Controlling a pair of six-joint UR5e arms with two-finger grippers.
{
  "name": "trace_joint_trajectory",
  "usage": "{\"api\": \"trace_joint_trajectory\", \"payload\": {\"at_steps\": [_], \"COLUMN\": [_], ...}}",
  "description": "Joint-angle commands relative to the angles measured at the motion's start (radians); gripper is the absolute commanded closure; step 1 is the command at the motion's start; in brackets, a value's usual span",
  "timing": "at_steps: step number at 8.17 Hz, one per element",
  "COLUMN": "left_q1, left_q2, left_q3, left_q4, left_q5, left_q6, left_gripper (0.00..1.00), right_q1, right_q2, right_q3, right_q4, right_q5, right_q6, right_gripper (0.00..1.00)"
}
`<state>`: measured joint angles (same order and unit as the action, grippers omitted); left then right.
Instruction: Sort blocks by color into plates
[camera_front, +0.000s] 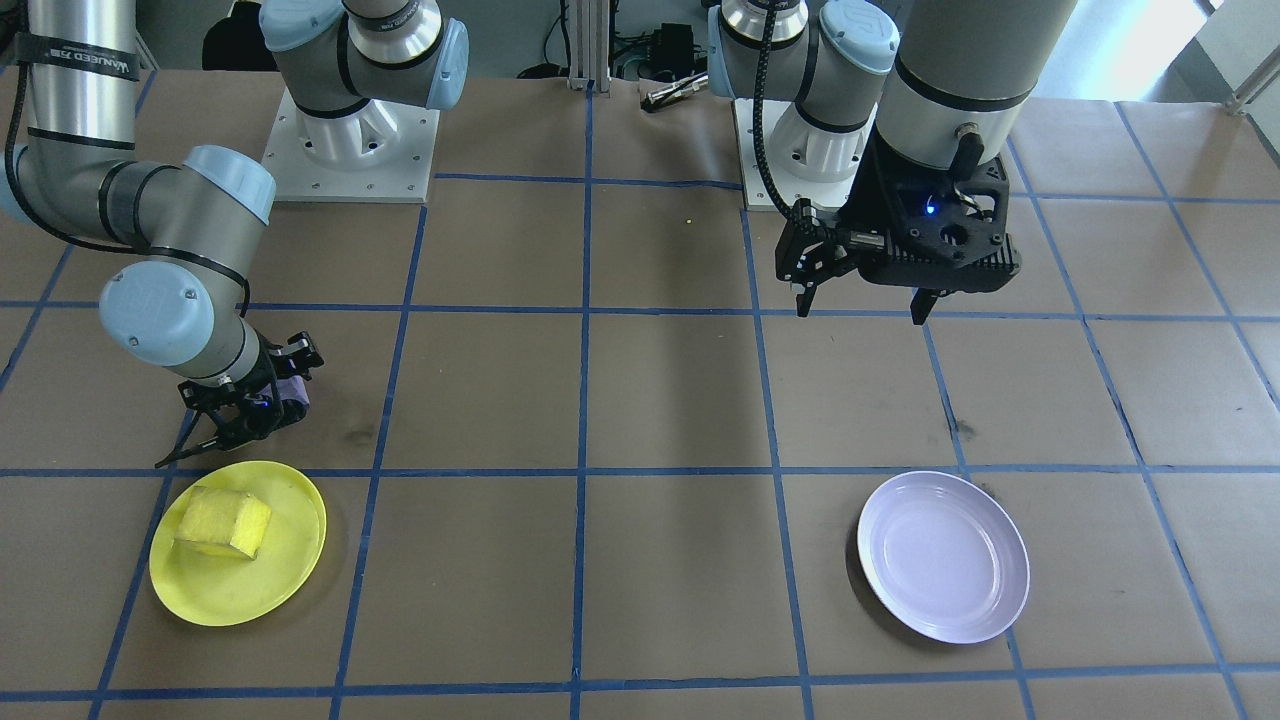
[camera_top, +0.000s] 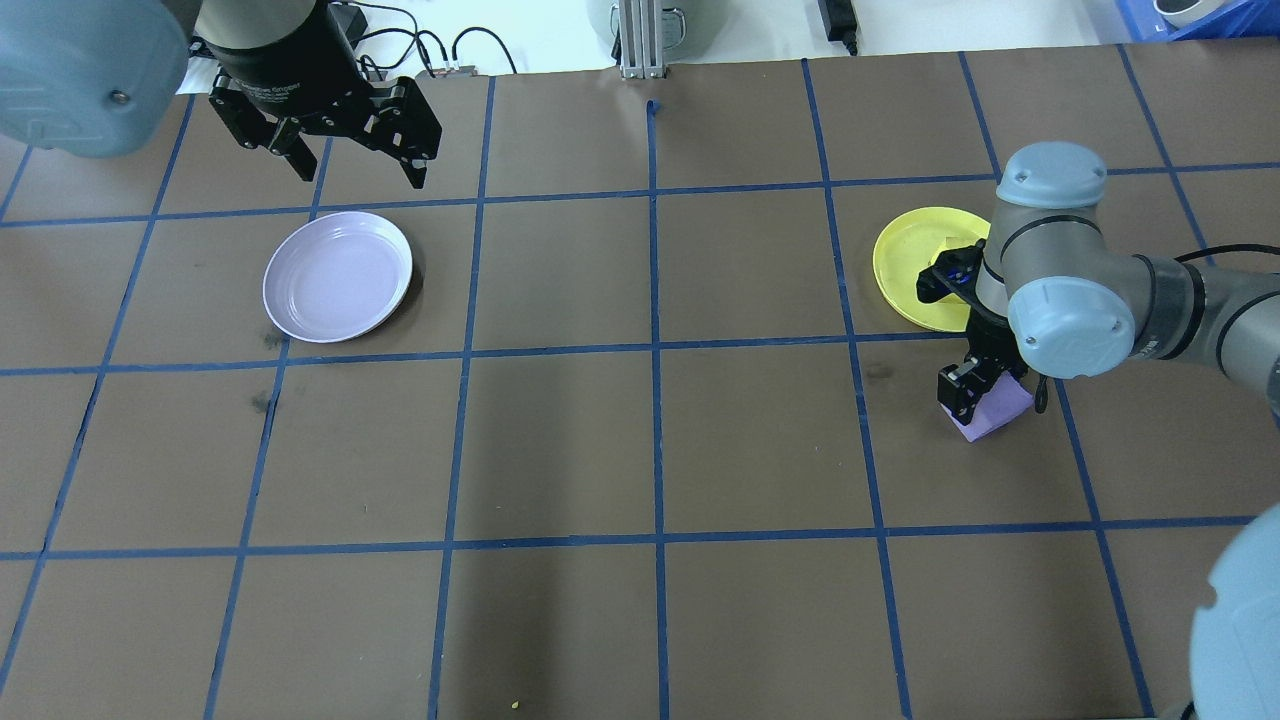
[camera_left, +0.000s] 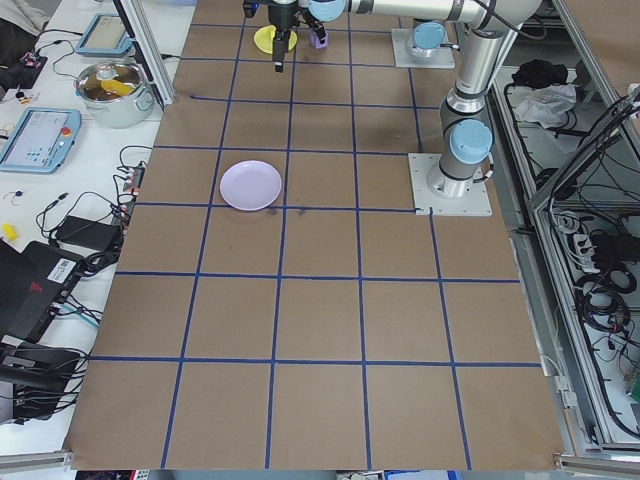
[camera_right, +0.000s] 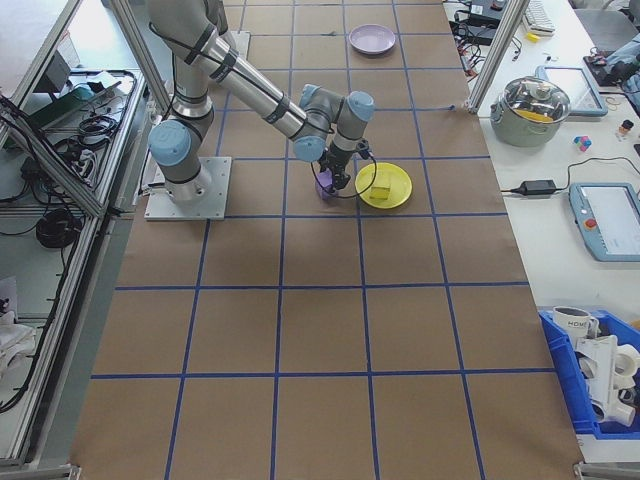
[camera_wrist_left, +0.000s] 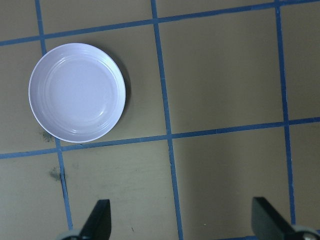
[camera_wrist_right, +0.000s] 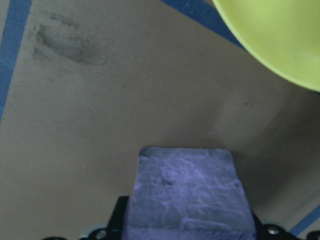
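Note:
The purple block (camera_top: 992, 413) sits between the fingers of my right gripper (camera_top: 972, 392), which is shut on it low over the table, beside the yellow plate (camera_top: 905, 262). The right wrist view shows the purple block (camera_wrist_right: 187, 192) filling the span between both fingers. I cannot tell whether it touches the table. The yellow block (camera_front: 225, 522) lies in the yellow plate (camera_front: 290, 585). The lavender plate (camera_front: 1000, 600) holds nothing. My left gripper (camera_front: 862, 314) hangs open and holds nothing, high above the table and back from that lavender plate (camera_wrist_left: 42, 115).
The brown table is marked with a blue tape grid. Both arm bases (camera_front: 350, 150) (camera_front: 800, 150) are bolted along the robot's edge. Off the table stand a lidded pot (camera_right: 540, 100), tablets and a blue bin (camera_right: 600, 370).

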<state>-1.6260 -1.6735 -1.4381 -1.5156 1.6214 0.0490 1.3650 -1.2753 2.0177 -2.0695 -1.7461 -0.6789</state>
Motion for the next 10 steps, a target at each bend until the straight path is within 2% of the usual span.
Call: {"api": "trace_joint_trajectory", "payload": {"at_steps": [1,2,3,5,7,10], "left_q1": [0.0,-0.001,0.0,0.0,0.0,0.002], "left_q2": [0.0,0.003,0.008,0.012,0.006,-0.003], "left_q3": [0.001,-0.001,0.001,0.001,0.001,0.001], "left_q4": [0.0,0.0,0.0,0.0,0.0,0.0], "left_q5": [0.0,0.0,0.0,-0.002,0.002,0.002], "left_q6": [-0.001,0.0,0.0,0.0,0.0,0.0], "left_gripper": [0.0,0.0,0.0,0.0,0.0,0.0], "right_q1": [0.003,0.019,0.066,0.173,0.316,0.484], "right_q2": [-0.005,-0.009,-0.019,-0.019,-0.021,-0.015], "right_q3": [-0.007,-0.016,-0.036,-0.095,-0.108,-0.178], "right_q4": [0.0,0.006,0.018,0.054,0.068,0.051], "right_q5": [0.002,0.023,0.102,0.125,0.177,0.339], "right_q6": [0.053,0.153,0.212,0.422,0.617,0.817], "right_gripper": [0.69,0.68,0.67,0.66,0.66,0.62]}}
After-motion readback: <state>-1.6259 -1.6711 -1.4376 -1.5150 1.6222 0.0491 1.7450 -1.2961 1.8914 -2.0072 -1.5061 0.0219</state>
